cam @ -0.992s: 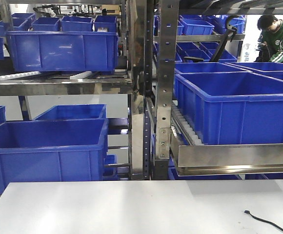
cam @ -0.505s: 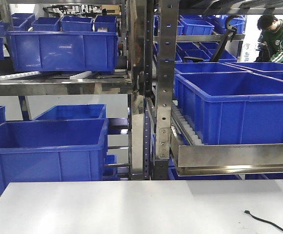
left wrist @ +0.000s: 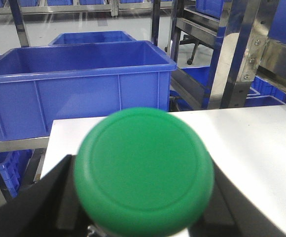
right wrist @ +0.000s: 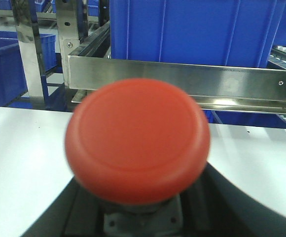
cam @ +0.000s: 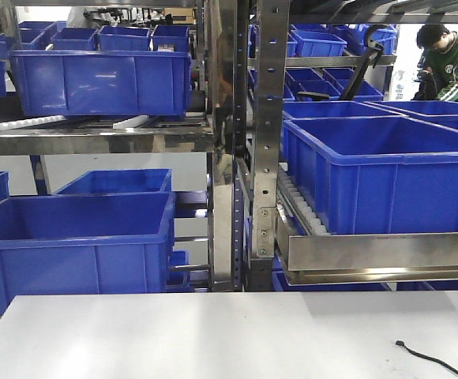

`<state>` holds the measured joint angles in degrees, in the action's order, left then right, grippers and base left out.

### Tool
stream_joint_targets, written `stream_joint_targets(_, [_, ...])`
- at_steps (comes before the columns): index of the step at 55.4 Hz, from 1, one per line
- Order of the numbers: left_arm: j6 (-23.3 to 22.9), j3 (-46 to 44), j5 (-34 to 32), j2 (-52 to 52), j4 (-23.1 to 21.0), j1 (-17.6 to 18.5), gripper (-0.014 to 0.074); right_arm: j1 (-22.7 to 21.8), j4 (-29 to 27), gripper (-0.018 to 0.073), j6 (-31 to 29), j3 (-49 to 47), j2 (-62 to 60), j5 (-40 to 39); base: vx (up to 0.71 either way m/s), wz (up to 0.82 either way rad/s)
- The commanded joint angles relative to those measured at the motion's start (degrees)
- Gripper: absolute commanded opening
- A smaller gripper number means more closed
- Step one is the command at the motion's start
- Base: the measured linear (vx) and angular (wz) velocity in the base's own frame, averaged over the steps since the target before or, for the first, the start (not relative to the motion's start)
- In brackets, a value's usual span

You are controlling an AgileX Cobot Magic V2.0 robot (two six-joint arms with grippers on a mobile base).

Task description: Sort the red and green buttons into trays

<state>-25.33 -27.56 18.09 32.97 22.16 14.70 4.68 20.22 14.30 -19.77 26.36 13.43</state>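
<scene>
Filling the left wrist view, the green button (left wrist: pixel 144 170) turns its round cap face-on to the camera, so its long axis runs straight away from the lens. The left pincer (left wrist: pixel 143 205) pinches it, with dark fingers (left wrist: pixel 39 207) on both sides, above the near edge of the white counter (left wrist: pixel 261 148). The right wrist view shows the red button (right wrist: pixel 137 138) with its cap also toward the lens and a little of its dark underside showing below. The right pincer (right wrist: pixel 145 217) pinches it over the counter. Blue crates (cam: pixel 387 174) fill steel racks (cam: pixel 270 118) behind. 1 black cable (cam: pixel 434 359) lies at the counter's right.
</scene>
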Motion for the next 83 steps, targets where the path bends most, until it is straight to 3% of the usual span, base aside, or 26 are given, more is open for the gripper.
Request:
stream_joint_targets(1, [-0.5, -1.4, -4.6, 0.0, 0.2, 0.5, -0.0001, -0.1, 0.6, -0.0009, 0.0, -1.7, 0.6, -4.7, 0.00, 0.00])
stream_joint_targets(37, [-0.5, -1.4, -4.6, 0.0, 0.2, 0.5, -0.0001, -0.1, 0.6, -0.0009, 0.0, -1.7, 0.6, -4.7, -0.02, 0.06])
stream_joint_targets(83, [-0.5, -1.4, -4.6, 0.0, 0.2, 0.5, -0.0001, -0.1, 0.6, -0.0009, 0.0, -1.7, 0.6, -4.7, -0.14, 0.55])
